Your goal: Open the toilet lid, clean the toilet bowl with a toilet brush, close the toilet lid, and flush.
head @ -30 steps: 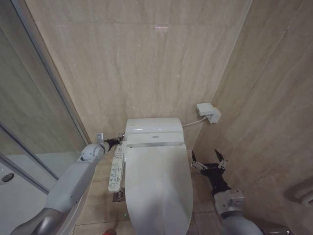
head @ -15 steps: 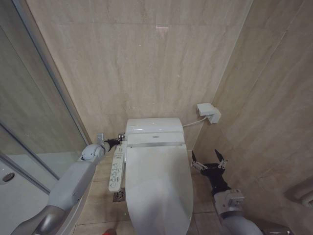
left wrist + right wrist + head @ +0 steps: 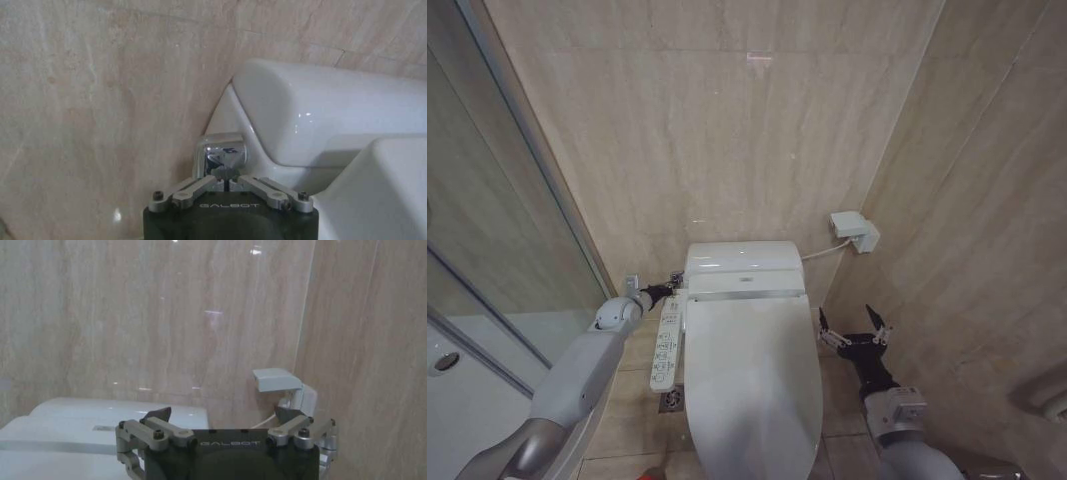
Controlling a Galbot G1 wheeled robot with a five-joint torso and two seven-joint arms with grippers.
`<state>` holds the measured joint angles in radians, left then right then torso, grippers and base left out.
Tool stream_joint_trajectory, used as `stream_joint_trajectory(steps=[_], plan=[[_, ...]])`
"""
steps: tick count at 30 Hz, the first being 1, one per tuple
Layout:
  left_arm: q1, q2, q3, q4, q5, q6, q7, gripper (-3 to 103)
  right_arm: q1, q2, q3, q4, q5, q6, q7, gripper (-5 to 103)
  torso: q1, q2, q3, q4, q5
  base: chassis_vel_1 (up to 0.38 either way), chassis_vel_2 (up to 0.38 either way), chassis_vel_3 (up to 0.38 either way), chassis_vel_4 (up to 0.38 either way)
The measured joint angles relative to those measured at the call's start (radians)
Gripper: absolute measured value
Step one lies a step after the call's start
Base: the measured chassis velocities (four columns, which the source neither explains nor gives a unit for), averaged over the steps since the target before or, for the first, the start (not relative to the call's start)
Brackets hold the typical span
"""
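Note:
The toilet lid (image 3: 752, 380) lies shut, glossy white, covering the toilet bowl so that the bowl is hidden. My left gripper (image 3: 674, 285) reaches to the left side of the white back unit (image 3: 320, 115). There it stands shut (image 3: 227, 181), its tips against a chrome flush button (image 3: 223, 150). My right gripper (image 3: 854, 326) hovers open to the right of the lid, near the wall, with nothing between its fingers (image 3: 223, 414). The toilet brush is out of view.
A side button panel (image 3: 665, 345) runs along the toilet's left. A glass shower wall (image 3: 497, 240) stands at the left. A white wall box (image 3: 854, 230) with a cable is at the back right. A floor drain (image 3: 670, 400) sits left of the toilet.

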<state>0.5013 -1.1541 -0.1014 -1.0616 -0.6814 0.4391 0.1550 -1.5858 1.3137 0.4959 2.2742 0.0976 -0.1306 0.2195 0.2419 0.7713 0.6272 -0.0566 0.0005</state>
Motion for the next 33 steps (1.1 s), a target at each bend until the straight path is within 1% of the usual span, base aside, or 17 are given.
stream_joint_trajectory(steps=[10,15,16,17,18,20,21,22,23,25,26,28,31,32,33], plan=[[0.005,-0.003,-0.010,0.011,0.003,-0.016,0.013,0,0.000,0.000,0.000,0.000,0.000,0.000,0.000,100,0.000,0.000,0.000,-0.0002,-0.0005,0.000,0.000,0.000,0.000],[0.018,0.012,-0.011,-0.028,0.020,-0.021,0.005,0,0.000,0.000,0.000,0.000,0.000,0.000,0.000,100,0.001,-0.001,0.001,-0.0001,-0.0015,0.000,0.000,0.000,0.000],[0.023,0.016,-0.017,-0.045,0.039,-0.027,0.002,0,0.000,0.000,0.000,0.000,0.000,0.000,0.000,100,0.001,-0.001,0.001,-0.0002,-0.0015,0.000,0.000,0.000,0.000],[0.023,0.016,-0.017,-0.045,0.039,-0.027,0.002,0,0.000,0.000,0.000,0.000,0.000,0.000,0.000,100,0.001,-0.001,0.001,-0.0002,-0.0015,0.000,0.000,0.000,0.000],[0.029,0.020,-0.020,-0.058,0.064,-0.040,0.000,0,0.000,0.000,0.000,0.000,0.000,0.000,0.000,100,0.001,-0.001,0.001,-0.0003,-0.0018,0.000,0.000,0.000,0.000],[0.045,0.027,-0.042,-0.093,0.119,-0.053,-0.009,0,0.000,0.000,0.000,0.000,0.000,0.000,0.000,100,0.002,-0.001,0.001,-0.0001,-0.0019,0.000,0.000,0.000,0.000],[0.057,0.030,-0.064,-0.127,0.150,-0.054,-0.018,0,0.000,0.000,0.000,0.000,0.000,0.000,0.000,100,0.002,-0.002,0.001,0.0006,-0.0016,0.000,0.000,0.000,0.000],[0.057,0.030,-0.064,-0.127,0.150,-0.054,-0.018,0,0.000,0.000,0.000,0.000,0.000,0.000,0.000,100,0.002,-0.002,0.001,0.0006,-0.0016,0.000,0.000,0.000,0.000],[0.070,0.032,-0.085,-0.162,0.172,-0.051,-0.028,0,0.000,0.000,0.000,0.000,0.000,0.000,0.000,100,0.001,-0.001,0.001,0.0002,-0.0010,0.000,0.000,0.000,0.000],[0.112,0.037,-0.138,-0.252,0.217,-0.041,-0.048,0,0.000,0.000,0.000,0.000,0.000,0.000,0.000,100,0.001,-0.001,0.001,0.0004,-0.0008,0.000,0.000,0.000,0.000],[0.112,0.037,-0.138,-0.252,0.217,-0.041,-0.048,0,0.000,0.000,0.000,0.000,0.000,0.000,0.000,100,0.001,-0.001,0.001,0.0004,-0.0008,0.000,0.000,0.000,0.000],[0.155,0.047,-0.177,-0.324,0.261,-0.052,-0.050,0,0.000,0.000,0.000,0.000,0.000,0.000,0.000,100,0.001,-0.001,0.001,0.0001,-0.0008,0.000,0.000,0.000,0.000],[0.223,0.060,-0.219,-0.419,0.269,-0.068,-0.060,0,0.000,0.000,0.000,0.000,0.000,0.000,0.000,100,0.001,-0.001,0.000,0.0001,-0.0006,0.000,0.000,0.000,0.000],[0.223,0.060,-0.219,-0.419,0.269,-0.068,-0.060,0,0.000,0.000,0.000,0.000,0.000,0.000,0.000,100,0.001,-0.001,0.000,0.0001,-0.0006,0.000,0.000,0.000,0.000],[0.247,0.060,-0.232,-0.443,0.267,-0.080,-0.068,0,0.000,0.000,0.000,0.000,0.000,0.000,0.000,100,0.001,-0.001,0.000,0.0002,-0.0008,0.000,0.000,0.000,0.000]])
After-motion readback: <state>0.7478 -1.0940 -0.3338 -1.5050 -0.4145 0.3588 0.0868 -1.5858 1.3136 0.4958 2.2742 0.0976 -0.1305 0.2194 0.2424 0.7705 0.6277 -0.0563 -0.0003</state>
